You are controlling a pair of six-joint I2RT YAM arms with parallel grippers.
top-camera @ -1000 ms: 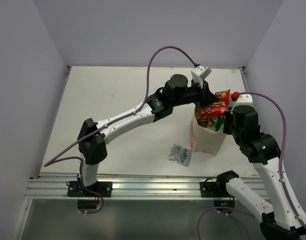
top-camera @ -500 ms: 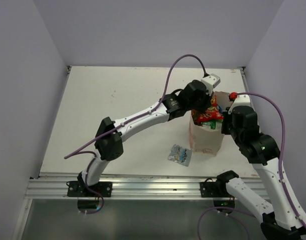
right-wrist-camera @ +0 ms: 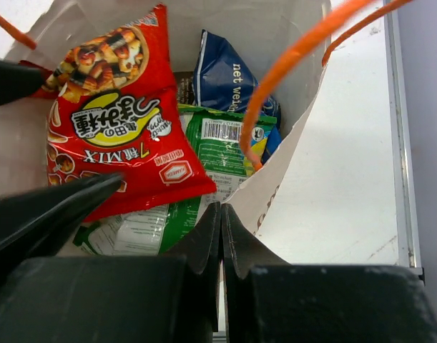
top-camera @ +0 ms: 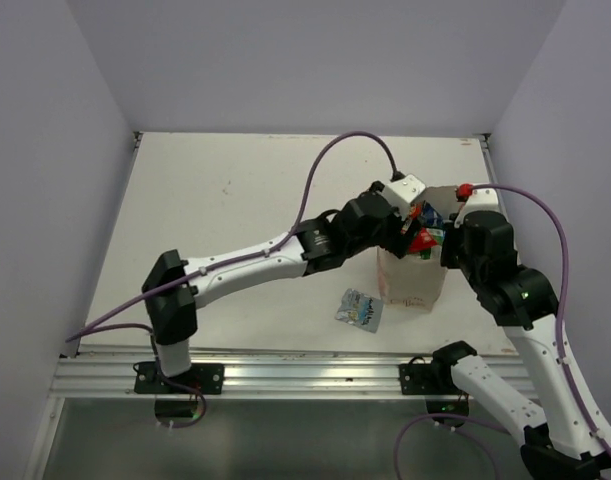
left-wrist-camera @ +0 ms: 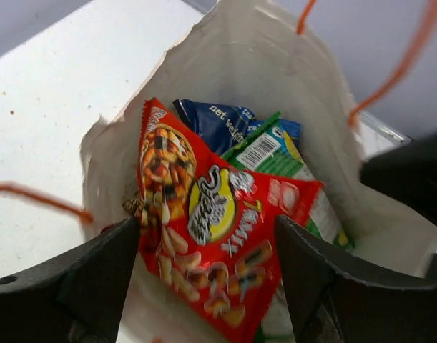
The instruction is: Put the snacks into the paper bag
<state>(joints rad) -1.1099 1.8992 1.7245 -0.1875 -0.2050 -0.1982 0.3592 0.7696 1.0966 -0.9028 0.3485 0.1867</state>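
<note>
One silver-blue packet (top-camera: 359, 308) lies on the table (top-camera: 225, 200), nearest the arms and just beside the bag (top-camera: 410, 288). Right claw (right-wrist-camera: 220, 214) is pinched tight on the bag's rim. Left claw (left-wrist-camera: 207, 225) hangs over the bag's mouth, fingers spread wide and gripping nothing. The red packet (left-wrist-camera: 204, 279) lies loose between them inside the bag, atop a green packet (right-wrist-camera: 218, 143) and a blue packet (right-wrist-camera: 229, 75). A second ago the left claw was clamped on the red packet above the bag; now it has let go, and the packet sits lower.
</note>
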